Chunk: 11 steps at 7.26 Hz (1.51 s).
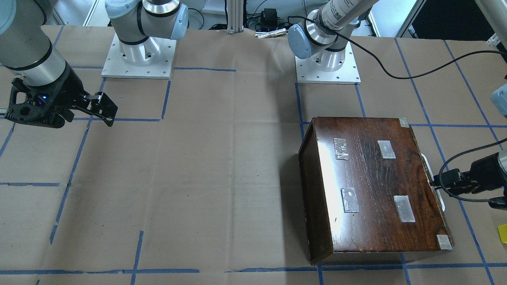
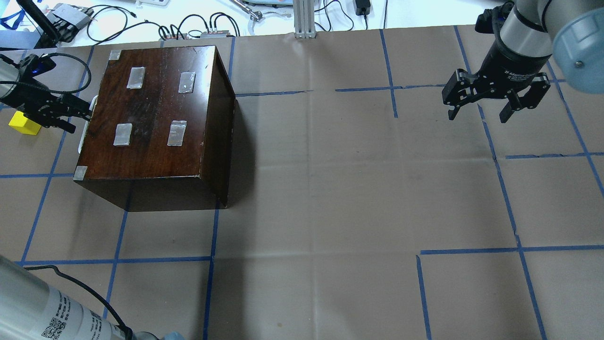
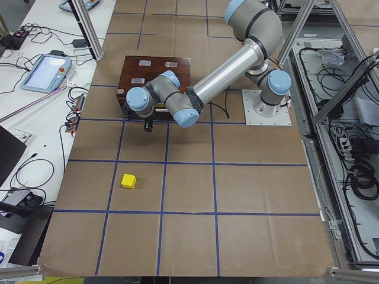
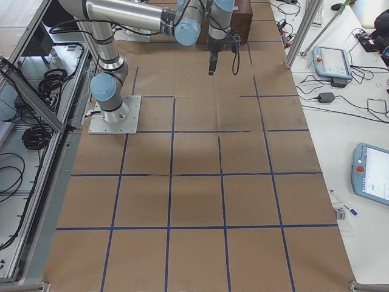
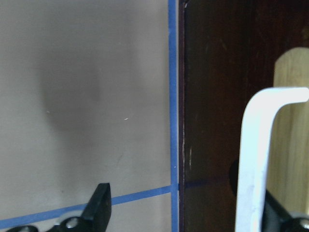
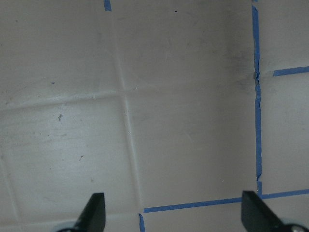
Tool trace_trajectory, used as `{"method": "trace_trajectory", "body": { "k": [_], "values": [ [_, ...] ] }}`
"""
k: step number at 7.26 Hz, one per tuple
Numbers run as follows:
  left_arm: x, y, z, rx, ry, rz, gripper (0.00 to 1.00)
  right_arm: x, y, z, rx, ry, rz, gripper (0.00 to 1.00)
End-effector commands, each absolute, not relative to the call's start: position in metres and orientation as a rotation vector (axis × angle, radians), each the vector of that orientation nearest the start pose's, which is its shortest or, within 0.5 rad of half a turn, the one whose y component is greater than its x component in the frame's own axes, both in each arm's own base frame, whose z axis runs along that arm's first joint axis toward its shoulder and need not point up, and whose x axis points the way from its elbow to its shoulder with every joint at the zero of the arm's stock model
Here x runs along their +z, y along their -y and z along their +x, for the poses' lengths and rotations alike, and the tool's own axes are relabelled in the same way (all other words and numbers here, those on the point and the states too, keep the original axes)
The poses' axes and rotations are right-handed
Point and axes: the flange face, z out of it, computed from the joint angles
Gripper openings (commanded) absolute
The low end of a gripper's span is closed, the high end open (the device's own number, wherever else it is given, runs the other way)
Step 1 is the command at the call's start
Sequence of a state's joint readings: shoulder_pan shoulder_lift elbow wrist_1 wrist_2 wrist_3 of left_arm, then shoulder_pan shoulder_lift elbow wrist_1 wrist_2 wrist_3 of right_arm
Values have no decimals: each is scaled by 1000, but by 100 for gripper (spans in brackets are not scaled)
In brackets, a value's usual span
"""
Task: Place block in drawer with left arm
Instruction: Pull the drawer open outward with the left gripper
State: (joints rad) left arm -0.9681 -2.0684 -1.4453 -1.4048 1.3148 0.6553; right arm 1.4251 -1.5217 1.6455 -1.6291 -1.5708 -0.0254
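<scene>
- Block (image 2: pixel 22 123): yellow cube on the table (image 2: pixel 354 189), behind the left hand (image 2: pixel 78 115) on its wrist side, away from the box. It is apart from the hand and nothing grips it. In the overhead view the hand's body hides part of it.
- Drawer (image 5: pixel 217 96): its dark front panel lies right beside the left hand's fingers. It looks pushed in, level with the face of the box (image 2: pixel 151 118).
- Handle (image 5: pixel 253 159): a white bar on the drawer front, between the left hand's fingers and just beside one of them. I cannot tell whether they touch.
- Left hand: fingers (image 5: pixel 100 205) apart, one on each side of the handle and not clamped on it. The hand points mostly down, beside the box front.
- Left arm (image 3: pixel 225 77): reaches across to the box, with a black cable (image 1: pixel 467 154) looping to the hand.
- Box: glossy dark wood, silvery tape patches (image 2: pixel 122 134) on top. It stands on the table in front of the left hand.
- Right hand (image 2: pixel 477 116): well apart from the left hand at the table's other side. Its fingers (image 6: pixel 94 212) are spread, holding nothing, and hang over bare brown paper with blue tape lines (image 6: pixel 257 96).
</scene>
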Motion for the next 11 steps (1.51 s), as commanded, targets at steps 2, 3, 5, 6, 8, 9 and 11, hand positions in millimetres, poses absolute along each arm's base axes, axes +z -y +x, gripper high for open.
{"method": "trace_trajectory", "body": {
  "k": [2, 3, 5, 6, 8, 9, 11],
  "values": [
    [282, 619, 250, 48, -3384, 50, 98, 432, 517, 59, 103, -3129, 187, 100],
    [282, 617, 258, 43, -3383, 32, 98, 432, 517, 59, 103, -3129, 187, 100],
    [285, 611, 276, 27, -3380, -11, 98, 432, 517, 59, 105, -3128, 187, 100],
    [284, 612, 285, 19, -3378, -16, 98, 432, 517, 59, 103, -3129, 187, 100],
    [283, 610, 298, 7, -3377, 13, 98, 432, 517, 59, 103, -3129, 190, 100],
    [284, 606, 307, 1, -3375, 8, 98, 432, 517, 59, 103, -3129, 187, 100],
    [283, 601, 323, -13, -3372, 35, 98, 432, 517, 59, 103, -3129, 187, 100]
  ]
}}
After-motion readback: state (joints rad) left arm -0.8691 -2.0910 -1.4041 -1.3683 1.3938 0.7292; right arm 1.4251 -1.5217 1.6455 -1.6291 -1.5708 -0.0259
